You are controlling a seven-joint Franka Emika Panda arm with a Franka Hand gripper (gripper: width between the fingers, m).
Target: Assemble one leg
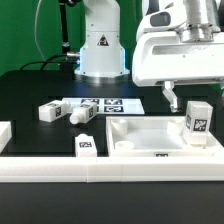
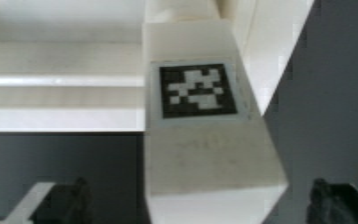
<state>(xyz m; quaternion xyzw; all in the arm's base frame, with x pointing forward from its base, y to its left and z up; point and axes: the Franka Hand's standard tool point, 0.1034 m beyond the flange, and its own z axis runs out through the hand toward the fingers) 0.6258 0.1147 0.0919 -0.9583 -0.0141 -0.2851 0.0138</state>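
Hanging over the exterior view's right side of the table (image 1: pixel 30 90), your gripper (image 2: pixel 197 204) points down at a slant with its jaws spread. In the wrist view the two dark fingers (image 2: pixel 59 200) stand on either side of the leg (image 2: pixel 208 110) with a gap showing on each side, so they pinch nothing. In the exterior view you see only one finger, just beside the leg (image 1: pixel 197 121) on the exterior view's left and a little higher. The bulky white wrist housing (image 1: pixel 165 55) sits above it.

The leg stands upright at the corner of the tabletop (image 1: pixel 150 133) on the exterior view's right. You cannot tell whether its foot is seated. It shows a black-and-white square tag in both views, and neither tag carries readable writing.

Further out, a spare leg (image 1: pixel 50 110) and a second spare leg (image 1: pixel 82 116) lie on the black table beside the marker board (image 1: pixel 105 103). A third spare leg (image 1: pixel 87 146) sits near the tabletop's front corner on the exterior view's left. Behind them, the arm base (image 1: pixel 100 60) bears a triangular warning sign, its symbol too small to read.
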